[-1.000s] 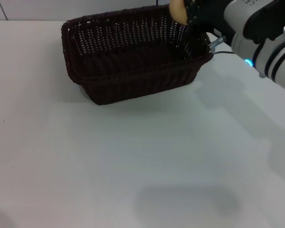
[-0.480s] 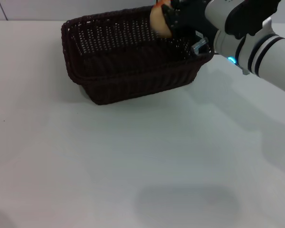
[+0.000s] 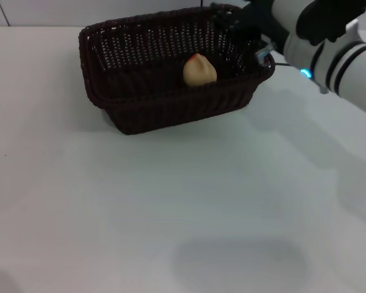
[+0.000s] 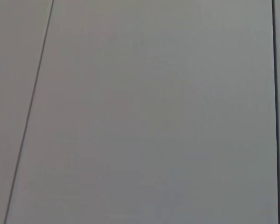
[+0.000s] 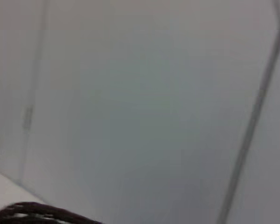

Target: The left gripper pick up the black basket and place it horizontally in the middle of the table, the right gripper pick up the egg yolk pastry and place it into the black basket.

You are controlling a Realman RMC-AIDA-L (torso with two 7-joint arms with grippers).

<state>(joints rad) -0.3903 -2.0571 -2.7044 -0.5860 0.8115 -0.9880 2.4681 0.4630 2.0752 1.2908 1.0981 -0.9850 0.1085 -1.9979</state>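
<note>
**No readable text**

No lettering, labels, brands, numbers or signs legible anywhere: none on the black basket (image 3: 171, 73), none on the table (image 3: 171, 213) around it, none in either wrist view.

head view, free room and obstacles. the table (image 3: 171, 213) lies bare across the lower and left parts of the frame, open to approach. the black basket (image 3: 171, 110) fills the upper centre, its woven walls barring entry from the sides; its mouth is open from above. the egg yolk pastry (image 3: 199, 70) occupies the right-centre of its floor. the right gripper (image 3: 235, 18) and its arm block the upper right corner.
</note>
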